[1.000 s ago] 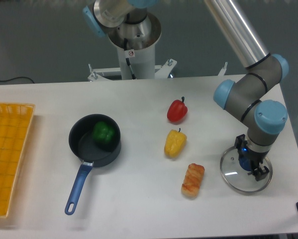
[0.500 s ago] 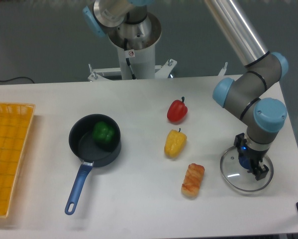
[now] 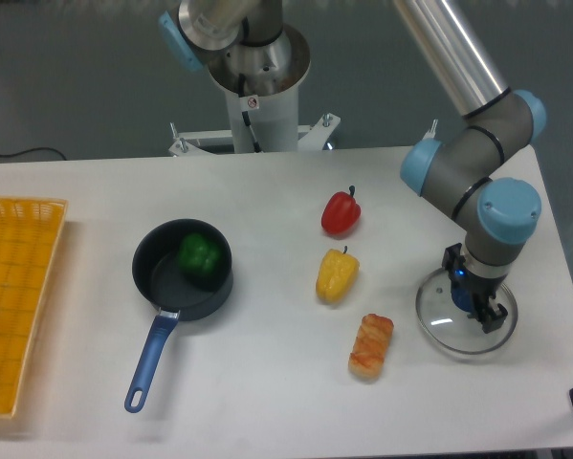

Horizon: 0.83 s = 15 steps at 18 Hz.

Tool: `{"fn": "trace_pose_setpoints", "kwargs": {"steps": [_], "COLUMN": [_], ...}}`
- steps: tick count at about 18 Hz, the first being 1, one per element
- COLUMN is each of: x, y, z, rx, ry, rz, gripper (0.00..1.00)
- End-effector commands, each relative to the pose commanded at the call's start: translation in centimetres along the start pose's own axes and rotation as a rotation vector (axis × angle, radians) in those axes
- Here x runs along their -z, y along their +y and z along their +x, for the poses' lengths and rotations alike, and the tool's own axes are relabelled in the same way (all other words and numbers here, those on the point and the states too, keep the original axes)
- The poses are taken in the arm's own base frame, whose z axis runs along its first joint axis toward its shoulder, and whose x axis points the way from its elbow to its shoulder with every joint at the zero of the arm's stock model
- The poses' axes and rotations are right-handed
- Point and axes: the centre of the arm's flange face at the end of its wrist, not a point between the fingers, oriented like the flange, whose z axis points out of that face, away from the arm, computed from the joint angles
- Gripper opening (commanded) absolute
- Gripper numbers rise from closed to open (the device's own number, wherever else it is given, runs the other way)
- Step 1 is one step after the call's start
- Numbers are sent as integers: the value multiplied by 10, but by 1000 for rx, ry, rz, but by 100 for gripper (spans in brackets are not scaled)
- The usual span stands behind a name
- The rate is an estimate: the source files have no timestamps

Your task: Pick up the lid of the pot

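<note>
My gripper [image 3: 474, 295] reaches down from the upper right, its fingers shut on the blue knob at the middle of the pot lid. The round, clear pot lid [image 3: 440, 315] with a thin rim is at the right side of the table, below the gripper. It looks roughly level. The fingers and linkage cover part of the knob and the lid's upper right, and how high the lid is above the table is hard to tell.
Left of the lid lie a brown bread-like piece [image 3: 371, 346], a yellow pepper [image 3: 337, 276] and a red pepper [image 3: 341, 213]. Farther left, a black pan [image 3: 156, 277] with a blue handle holds a green pepper [image 3: 200, 255]. An orange bin [image 3: 23, 287] stands at the left edge.
The gripper and the lid have moved together, up and slightly left in the view. The peppers, bread-like piece and pan have stayed where they were.
</note>
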Motion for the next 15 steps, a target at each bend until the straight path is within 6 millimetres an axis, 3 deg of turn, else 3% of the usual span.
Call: {"fn": "trace_pose_setpoints", "kwargs": {"steps": [5, 15], "x": [15, 39], "y": [-14, -23], "z": [11, 15], "rx": [-14, -24], "ry": [77, 70], "rz": [-3, -6], "gripper": [61, 61]}}
